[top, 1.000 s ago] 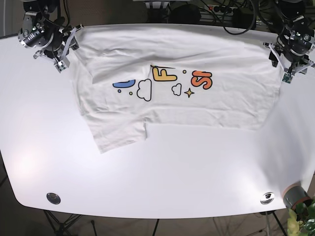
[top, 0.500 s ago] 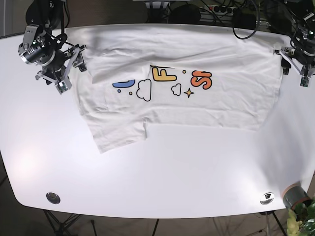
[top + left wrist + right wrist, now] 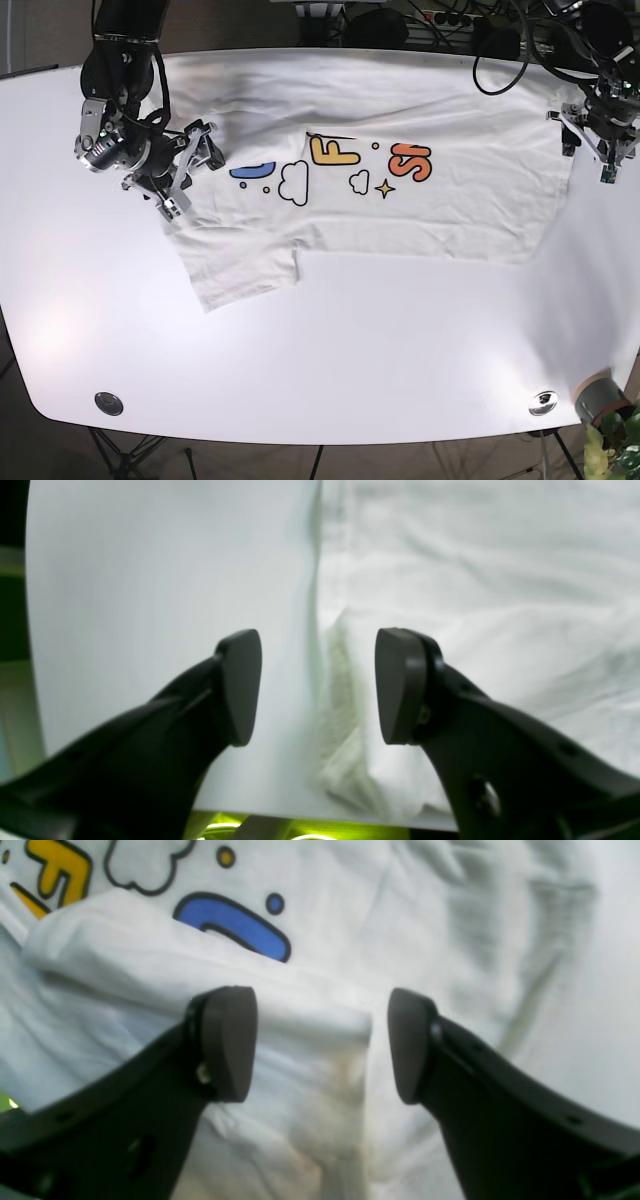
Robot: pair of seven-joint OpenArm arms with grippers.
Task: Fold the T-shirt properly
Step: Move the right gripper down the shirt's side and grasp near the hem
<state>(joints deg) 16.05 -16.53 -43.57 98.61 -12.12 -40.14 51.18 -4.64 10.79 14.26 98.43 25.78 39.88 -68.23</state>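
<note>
A white T-shirt point(image 3: 400, 215) with a colourful print lies spread across the far half of the white table point(image 3: 330, 350). A flap is folded over near the blue letter point(image 3: 235, 925). My right gripper point(image 3: 188, 170) is open over the shirt's left part. In its wrist view the gripper point(image 3: 320, 1045) hangs with jaws apart above the folded edge point(image 3: 300, 1015). My left gripper point(image 3: 588, 148) is open at the shirt's right edge. In its wrist view the gripper point(image 3: 320, 687) straddles the shirt's edge point(image 3: 345, 690), with bare table point(image 3: 150, 580) to one side.
Two metal discs point(image 3: 108, 403) point(image 3: 543, 402) sit near the table's front corners. A grey cylinder point(image 3: 598, 396) and a green plant stand off the front right corner. Cables run behind the table's back edge.
My right gripper has moved from the table's far left corner in over the shirt's left part. My left gripper has shifted slightly outward along the shirt's right edge.
</note>
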